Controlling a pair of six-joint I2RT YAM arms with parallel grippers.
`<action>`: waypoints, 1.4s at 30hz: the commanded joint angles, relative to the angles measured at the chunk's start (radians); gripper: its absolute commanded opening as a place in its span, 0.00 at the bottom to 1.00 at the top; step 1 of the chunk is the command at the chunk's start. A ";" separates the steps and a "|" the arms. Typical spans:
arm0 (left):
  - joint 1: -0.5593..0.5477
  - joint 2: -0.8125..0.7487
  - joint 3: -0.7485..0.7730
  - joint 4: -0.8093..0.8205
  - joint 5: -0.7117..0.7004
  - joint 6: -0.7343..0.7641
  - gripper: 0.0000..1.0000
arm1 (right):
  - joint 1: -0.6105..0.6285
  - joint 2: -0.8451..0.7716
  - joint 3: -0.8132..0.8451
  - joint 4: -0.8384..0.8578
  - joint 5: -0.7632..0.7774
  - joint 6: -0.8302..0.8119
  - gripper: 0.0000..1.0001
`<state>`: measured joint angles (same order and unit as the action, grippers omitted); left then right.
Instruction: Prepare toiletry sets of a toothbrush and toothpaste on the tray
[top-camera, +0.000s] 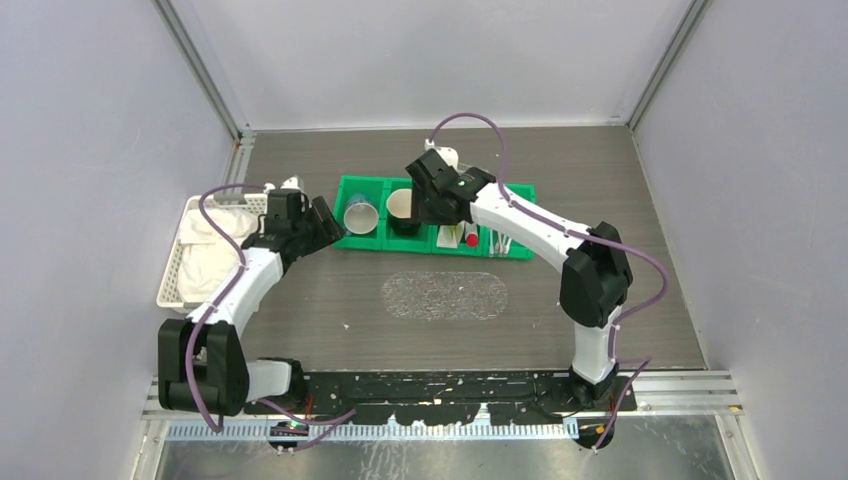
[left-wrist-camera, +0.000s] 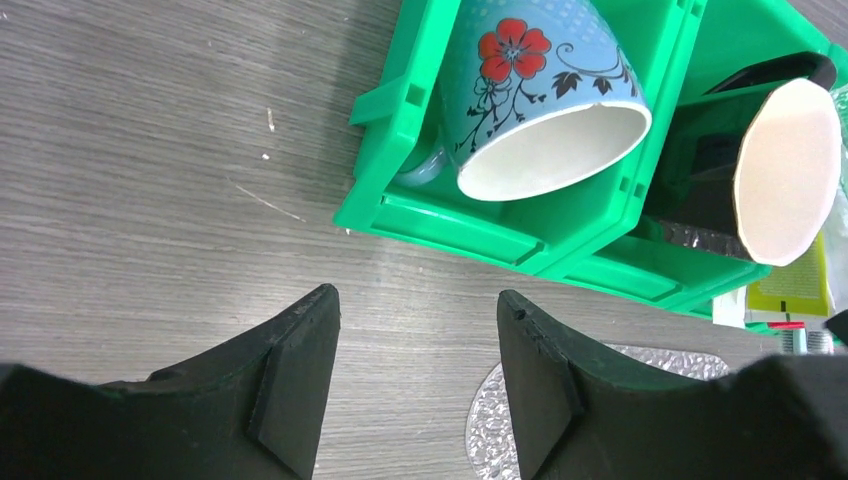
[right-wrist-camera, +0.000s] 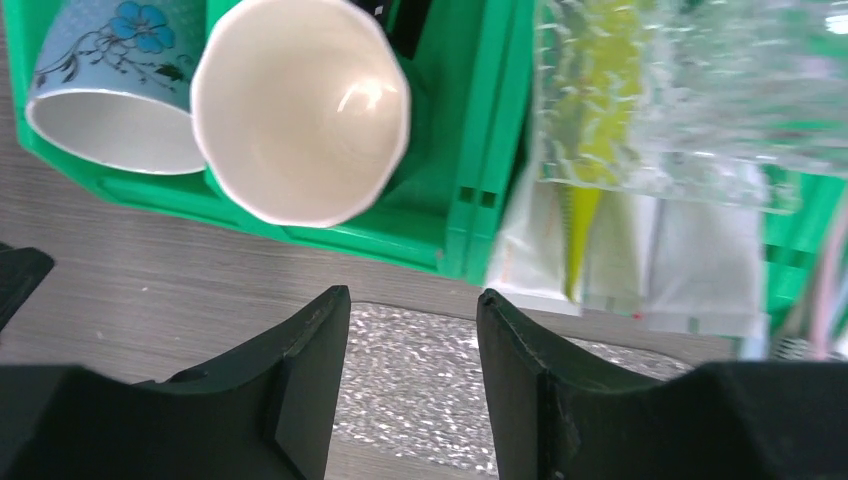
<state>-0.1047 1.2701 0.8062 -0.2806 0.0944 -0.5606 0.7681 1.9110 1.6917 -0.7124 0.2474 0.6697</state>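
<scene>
While the left fingers and right fingers stand partly open and empty, the sets lie in the bin, beyond the bare tray; the right should centre over one wrapper before closing.

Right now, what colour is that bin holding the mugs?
The bin is bright green, clearest in the left wrist view.

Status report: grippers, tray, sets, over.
Left gripper open, empty; right gripper open, empty. Tray bare. Toiletry sets in green bin. Nothing blocking tray.
</scene>
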 joint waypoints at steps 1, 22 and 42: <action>-0.004 -0.054 -0.029 -0.005 -0.004 0.026 0.60 | -0.014 -0.129 0.015 -0.034 0.158 -0.057 0.55; -0.004 -0.048 -0.064 0.030 0.030 0.020 0.61 | -0.021 -0.123 -0.128 0.144 0.499 -0.502 0.81; -0.141 0.053 0.368 -0.281 0.169 0.002 0.96 | -0.564 -0.107 0.127 -0.130 -0.568 -0.183 1.00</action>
<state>-0.2218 1.3079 1.1603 -0.4915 0.2554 -0.5499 0.1875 1.7142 1.6768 -0.7017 -0.1257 0.5175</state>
